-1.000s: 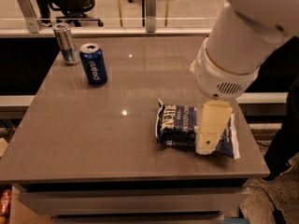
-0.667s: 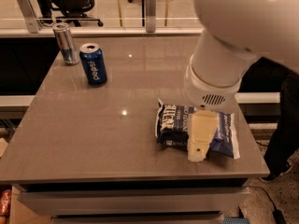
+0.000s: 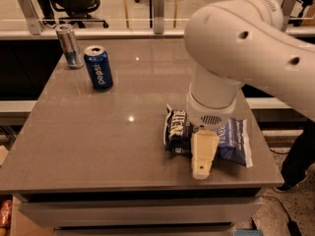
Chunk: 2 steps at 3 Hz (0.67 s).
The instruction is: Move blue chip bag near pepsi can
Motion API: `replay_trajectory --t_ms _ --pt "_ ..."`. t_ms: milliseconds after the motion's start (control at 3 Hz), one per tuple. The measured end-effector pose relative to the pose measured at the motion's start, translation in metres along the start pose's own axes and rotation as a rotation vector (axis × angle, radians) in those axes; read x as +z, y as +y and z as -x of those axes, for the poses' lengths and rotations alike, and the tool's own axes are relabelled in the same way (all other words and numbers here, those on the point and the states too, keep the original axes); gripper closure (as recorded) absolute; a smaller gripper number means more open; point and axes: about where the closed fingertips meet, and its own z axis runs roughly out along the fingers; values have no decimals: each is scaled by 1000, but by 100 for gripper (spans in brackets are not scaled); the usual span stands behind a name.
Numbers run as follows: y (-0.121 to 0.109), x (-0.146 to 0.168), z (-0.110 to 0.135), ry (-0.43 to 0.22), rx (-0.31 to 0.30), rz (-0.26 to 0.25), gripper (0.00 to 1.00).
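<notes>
One white arm [image 3: 246, 48] reaches in from the right, wrist turned down. Gripper [image 3: 202, 162] sits low over the blue chip bag [image 3: 234, 140] by the table's [image 3: 98, 146] near-right edge; cannot tell its grip state. Bag lies flat, long axis left-right. The pepsi can [image 3: 98, 67] stands well apart, far left.

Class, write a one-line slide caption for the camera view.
Gripper over the blue chip bag at front right; pepsi can stands far left.

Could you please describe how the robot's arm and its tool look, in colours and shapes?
The arm is glossy white, built of thick rounded segments with small dark round holes and a slotted vent on the wrist. The tool, over the blue chip bag, is a cream, blocky piece with one dark dot. No cables show.
</notes>
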Motion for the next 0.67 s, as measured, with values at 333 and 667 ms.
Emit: replay_trajectory --t_ms 333,667 --pt "-2 18 -4 11 9 26 16" --pt "-4 23 -5 10 8 31 40"
